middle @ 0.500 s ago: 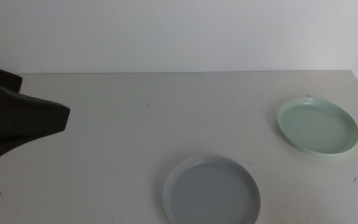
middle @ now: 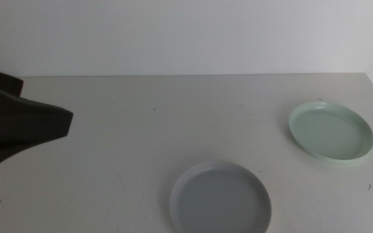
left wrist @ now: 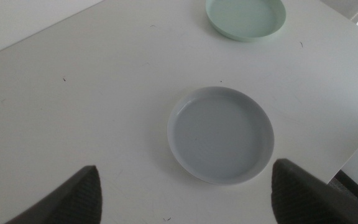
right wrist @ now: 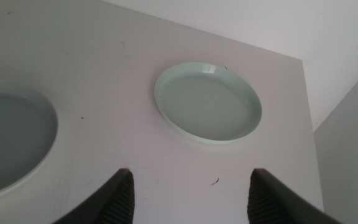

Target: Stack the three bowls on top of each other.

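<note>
Middle view: white table (middle: 141, 142) against a white wall (middle: 186, 32); both grippers' jaws spread, empty.

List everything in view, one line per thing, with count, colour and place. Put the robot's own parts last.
grey-blue bowl: one, grey-blue, on the table near its front edge, empty, apart from the other bowl.
mint green bowl: one, pale mint green, on the table's right side, farther back, empty.
table: one, white, under both bowls.
wall: white, behind the table.
left gripper: one, dark, jaws open, above the table, facing the grey-blue bowl, holding nothing.
right gripper: one, dark, jaws open, above the table, near the mint green bowl, holding nothing.
</note>
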You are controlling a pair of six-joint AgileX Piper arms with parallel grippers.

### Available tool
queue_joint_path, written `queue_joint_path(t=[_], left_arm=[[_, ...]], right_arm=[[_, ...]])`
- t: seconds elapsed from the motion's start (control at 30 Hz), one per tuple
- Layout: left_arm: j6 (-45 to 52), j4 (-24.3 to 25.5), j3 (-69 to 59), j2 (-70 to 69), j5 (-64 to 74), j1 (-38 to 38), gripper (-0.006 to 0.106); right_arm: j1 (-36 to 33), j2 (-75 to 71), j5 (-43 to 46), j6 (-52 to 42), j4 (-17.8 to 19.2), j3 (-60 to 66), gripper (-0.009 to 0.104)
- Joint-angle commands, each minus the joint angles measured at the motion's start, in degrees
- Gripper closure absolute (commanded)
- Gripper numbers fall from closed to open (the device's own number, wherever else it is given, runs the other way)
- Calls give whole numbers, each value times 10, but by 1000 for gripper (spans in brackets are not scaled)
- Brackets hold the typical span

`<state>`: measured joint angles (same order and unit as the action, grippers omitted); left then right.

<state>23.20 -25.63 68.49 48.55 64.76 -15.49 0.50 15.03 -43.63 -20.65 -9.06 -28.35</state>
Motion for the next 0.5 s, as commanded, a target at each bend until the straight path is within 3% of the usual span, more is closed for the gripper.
queue_joint_path(t=[0.0,0.1,0.2,0.37,0.47], left_arm=[[-2,-21,14,-1,-28,1,-5],[-2,-21,14,-1,-28,1,-5],[-2,-21,14,-1,-28,1,-5],[-2,-21,14,-1,-28,1,-5],[-2,-21,14,-1,-28,1,-5]], right_arm=[[4,60,-18,-7,9,-79,48],[4,131,-39,9,7,-149,48],[4,196,-97,95,15,-228,48],[4,307,-182,260,91,-353,48],[4,366,-228,306,125,-410,48]])
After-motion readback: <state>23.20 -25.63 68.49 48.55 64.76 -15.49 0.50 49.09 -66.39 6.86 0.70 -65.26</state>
